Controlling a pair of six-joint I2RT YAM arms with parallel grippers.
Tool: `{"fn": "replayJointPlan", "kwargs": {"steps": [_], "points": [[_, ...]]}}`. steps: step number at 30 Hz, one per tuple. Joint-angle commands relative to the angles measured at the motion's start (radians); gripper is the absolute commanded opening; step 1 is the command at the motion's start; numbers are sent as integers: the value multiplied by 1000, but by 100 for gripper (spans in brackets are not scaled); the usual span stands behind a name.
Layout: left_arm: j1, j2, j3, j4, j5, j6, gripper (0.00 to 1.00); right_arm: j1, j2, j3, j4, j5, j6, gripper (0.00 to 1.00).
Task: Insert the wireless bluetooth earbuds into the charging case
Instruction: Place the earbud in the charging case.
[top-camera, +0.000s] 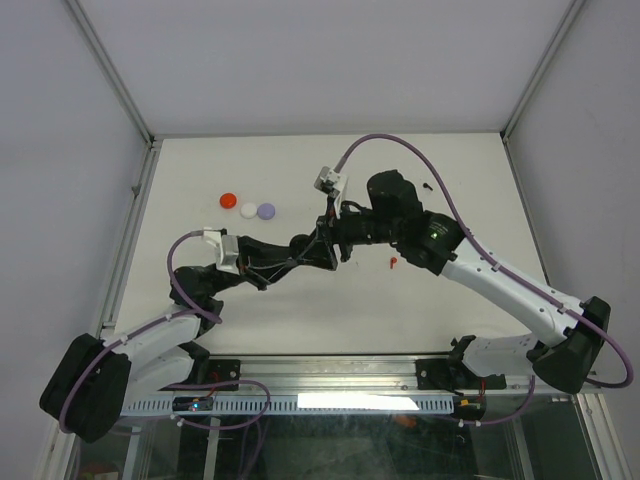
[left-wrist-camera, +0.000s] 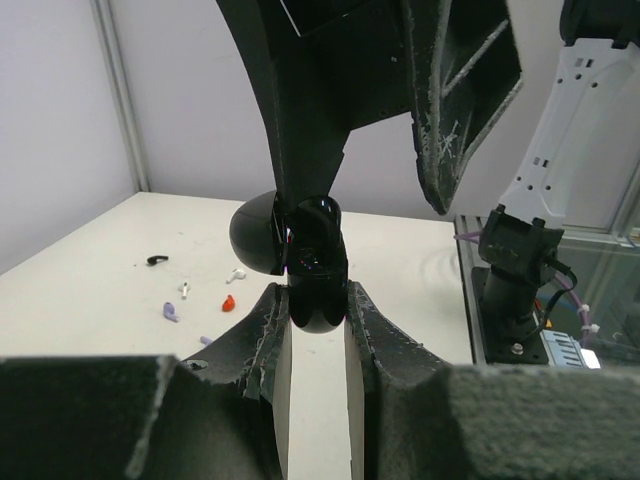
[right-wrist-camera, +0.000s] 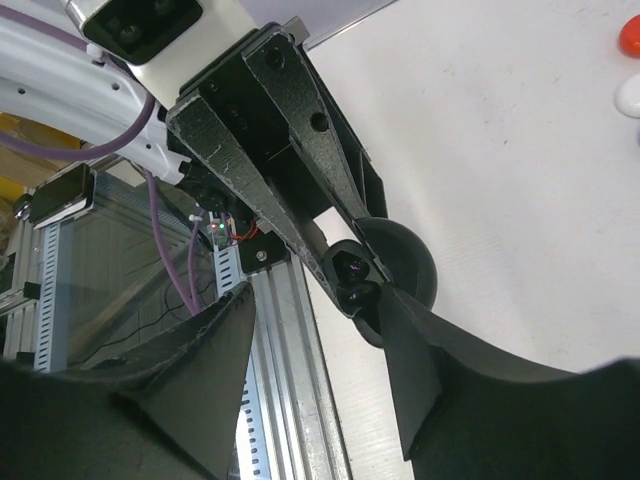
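White tabletop (top-camera: 330, 310), both arms meeting above its middle.

- Left gripper (left-wrist-camera: 318, 300): jaws clenched on the charging case (left-wrist-camera: 318, 285), a glossy black shell held up off the tabletop, its domed lid (left-wrist-camera: 255, 235) swung open to one side.
- Right gripper (right-wrist-camera: 315, 292): jaws released, standing apart with nothing visible between them. One finger comes down right at the case's open mouth, seemingly touching it.
- Three round discs (top-camera: 248, 208), red, white and lavender, sit in a row far-left of the grippers, well apart from the work.
- Loose on the tabletop: red earbud (top-camera: 392, 262) near the right arm, black earbud (top-camera: 427, 185) farther back, lavender earbud (left-wrist-camera: 170, 312) and white earbud (left-wrist-camera: 237, 272) seen past the case from the left wrist.
- Cannot tell whether any earbud sits inside the case; the cavity is hidden by the finger and by glare.

Judgement: the step in hand is at the case mouth, seating or letting go. The next move likely calls for the right arm to stay at the case and briefly close and open its jaws there, while the left holds the case steady and mouth-up.
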Motion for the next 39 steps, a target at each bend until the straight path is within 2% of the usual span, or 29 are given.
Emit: {"fn": "replayJointPlan", "kwargs": {"steps": [1, 12, 18, 21, 28, 33, 39], "points": [[-35, -73, 30, 19, -7, 40, 0, -3, 16, 48, 41, 180, 10, 59], [-34, -119, 33, -101, -108, 108, 0, -3, 30, 68, 20, 249, 151, 62], [-36, -124, 37, -161, -139, 132, 0, -3, 21, 101, -25, 289, 155, 63], [-36, -124, 37, -167, -147, 138, 0, -3, 25, 114, -35, 262, 157, 63], [-40, -116, 51, -211, -164, 157, 0, 6, 24, 114, -16, 183, 161, 60], [-41, -122, 62, -264, -238, 167, 0, 6, -33, 97, -26, 278, 163, 59], [-41, -122, 71, -301, -256, 178, 0, 9, -8, 123, -61, 246, 192, 53]]}}
